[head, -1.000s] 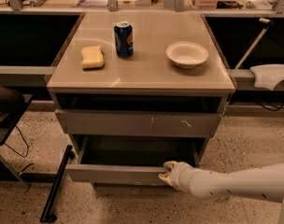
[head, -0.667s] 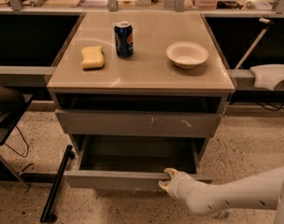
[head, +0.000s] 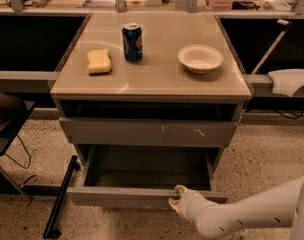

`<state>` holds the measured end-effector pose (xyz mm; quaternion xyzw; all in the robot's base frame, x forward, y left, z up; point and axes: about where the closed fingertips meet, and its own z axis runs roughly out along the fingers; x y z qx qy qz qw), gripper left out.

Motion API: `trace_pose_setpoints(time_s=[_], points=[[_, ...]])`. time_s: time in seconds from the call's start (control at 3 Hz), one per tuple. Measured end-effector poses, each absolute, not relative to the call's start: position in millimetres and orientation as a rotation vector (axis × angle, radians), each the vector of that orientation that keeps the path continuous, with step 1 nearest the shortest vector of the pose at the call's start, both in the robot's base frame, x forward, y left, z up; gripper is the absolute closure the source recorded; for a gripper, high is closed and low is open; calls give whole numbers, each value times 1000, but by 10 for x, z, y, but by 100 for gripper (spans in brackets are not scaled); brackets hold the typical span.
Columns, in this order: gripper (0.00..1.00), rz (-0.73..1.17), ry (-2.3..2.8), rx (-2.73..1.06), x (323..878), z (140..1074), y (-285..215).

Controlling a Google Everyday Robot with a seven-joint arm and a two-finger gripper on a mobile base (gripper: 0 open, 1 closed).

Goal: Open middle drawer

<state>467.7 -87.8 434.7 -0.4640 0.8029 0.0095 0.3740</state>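
The middle drawer is a wide shallow grey drawer with a plain front. It stands pulled well out of the cabinet, and its dark inside looks empty. Above it is the larger front with pale scratch marks, which is closed. My gripper is at the right part of the pulled-out drawer's front, with its pale fingers closed over the top edge. My white arm comes in from the lower right. No third front shows.
On the cabinet top are a yellow sponge, a blue soda can and a white bowl. A black bar leans on the floor at the lower left. A white object sits at the right.
The middle drawer has slid further out toward the camera with my gripper on its front. The gripper has moved nearer with it.
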Motion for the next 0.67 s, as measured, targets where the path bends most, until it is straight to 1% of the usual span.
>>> trace_pose_setpoints(time_s=[0.33, 0.67], points=[[100, -1, 2064, -1169, 4486, 4321, -855], [100, -11, 2065, -1166, 4406, 4338, -857]])
